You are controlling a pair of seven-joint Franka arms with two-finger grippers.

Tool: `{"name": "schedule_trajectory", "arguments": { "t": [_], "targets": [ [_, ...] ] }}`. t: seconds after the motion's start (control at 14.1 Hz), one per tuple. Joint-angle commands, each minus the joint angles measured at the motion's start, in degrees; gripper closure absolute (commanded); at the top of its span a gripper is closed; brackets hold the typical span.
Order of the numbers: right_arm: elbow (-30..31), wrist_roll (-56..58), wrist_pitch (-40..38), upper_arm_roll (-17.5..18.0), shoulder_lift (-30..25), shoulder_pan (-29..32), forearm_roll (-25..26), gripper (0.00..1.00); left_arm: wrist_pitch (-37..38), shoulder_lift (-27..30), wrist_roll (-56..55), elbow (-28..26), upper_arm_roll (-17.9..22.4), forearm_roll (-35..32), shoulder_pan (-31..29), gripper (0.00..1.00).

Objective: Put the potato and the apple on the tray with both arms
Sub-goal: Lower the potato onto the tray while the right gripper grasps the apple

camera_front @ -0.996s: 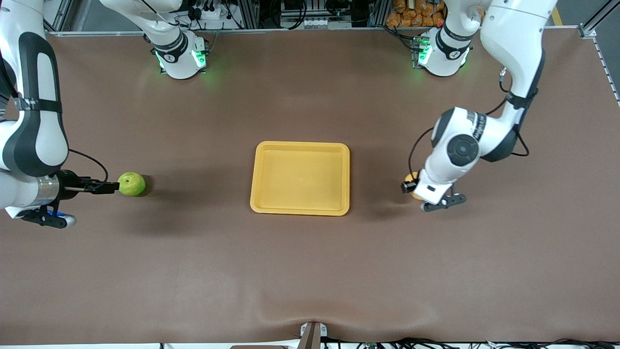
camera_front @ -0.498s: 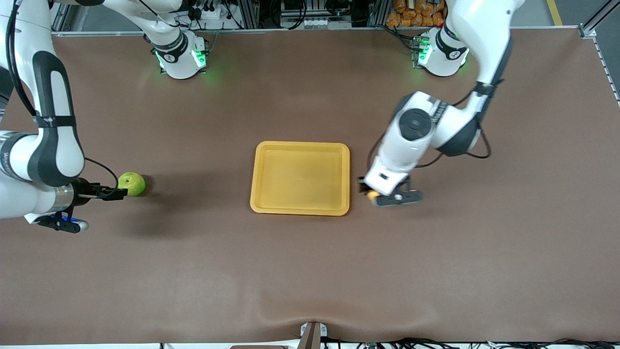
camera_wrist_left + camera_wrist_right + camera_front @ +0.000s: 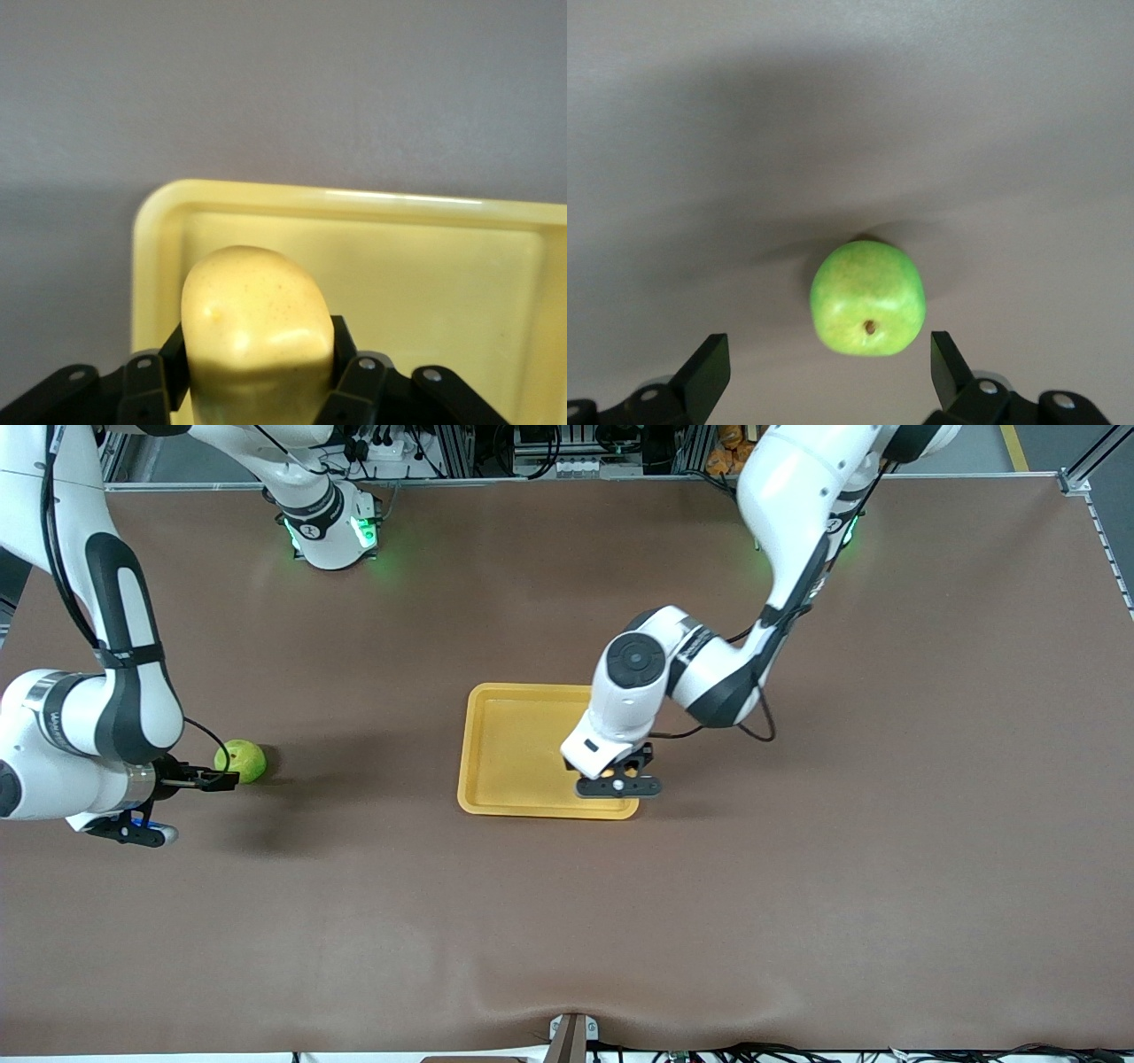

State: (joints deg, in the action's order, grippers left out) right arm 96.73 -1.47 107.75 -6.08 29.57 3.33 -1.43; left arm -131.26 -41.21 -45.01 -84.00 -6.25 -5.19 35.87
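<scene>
The yellow-orange tray [image 3: 514,744] lies mid-table. My left gripper [image 3: 616,778] is shut on the potato [image 3: 257,319] and holds it over the tray's corner nearest the left arm's end; the tray [image 3: 425,292] shows under it in the left wrist view. The potato is almost hidden under the hand in the front view. The green apple [image 3: 241,761] sits on the table toward the right arm's end. My right gripper [image 3: 226,779] is open, raised well above the apple. In the right wrist view the apple [image 3: 868,298] lies well beyond the fingertips [image 3: 709,372], untouched.
The brown table mat [image 3: 797,868] spreads wide around the tray. The two green-lit arm bases [image 3: 328,531] stand along the edge farthest from the front camera. The left arm's wrist [image 3: 633,664] hangs over the tray's end.
My left arm has carried the potato from the left arm's end of the table to over the tray. My right arm has shifted a little by the apple; the apple has stayed put.
</scene>
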Motion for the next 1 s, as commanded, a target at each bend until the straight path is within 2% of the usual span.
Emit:
{"name": "schedule_trajectory", "arguments": {
  "t": [0.0, 0.21, 0.28, 0.36, 0.71, 0.78, 0.92],
  "targets": [
    [3.37, 2.25, 3.60, 0.55, -0.75, 1.85, 1.34, 0.00, 1.80, -3.16, -1.48, 3.32, 1.33, -0.88, 1.92, 0.37],
    [7.67, 2.87, 8.60, 0.63, -0.75, 2.38, 1.25, 0.00, 2.06, -4.41, -1.13, 3.41, 1.33, -2.80, 2.46, 0.36],
    [8.82, 2.87, 10.01, 0.63, -0.75, 2.38, 1.25, 0.00, 2.41, -4.49, -0.78, 3.32, 1.24, -4.55, 2.45, 0.29],
    [9.44, 2.79, 10.29, 0.63, -0.75, 2.38, 1.25, 0.00, 3.63, -5.10, -0.26, 3.32, 1.24, -6.48, 2.54, 0.26],
    [10.40, 2.79, 11.16, 0.63, -0.57, 2.29, 1.08, 0.00, 5.67, -5.99, -0.25, 3.32, 1.24, -8.26, 3.33, 0.25],
    [11.11, 2.79, 12.04, 0.63, -0.57, 2.20, 1.08, 0.00, 5.67, -5.90, -0.25, 3.32, 1.15, -8.26, 3.33, 0.22],
    [12.25, 2.79, 13.27, 0.72, -0.57, 2.12, 1.08, 0.00, 5.67, -5.73, -0.25, 3.32, 1.24, -8.44, 3.33, 0.00]
  ]
}}
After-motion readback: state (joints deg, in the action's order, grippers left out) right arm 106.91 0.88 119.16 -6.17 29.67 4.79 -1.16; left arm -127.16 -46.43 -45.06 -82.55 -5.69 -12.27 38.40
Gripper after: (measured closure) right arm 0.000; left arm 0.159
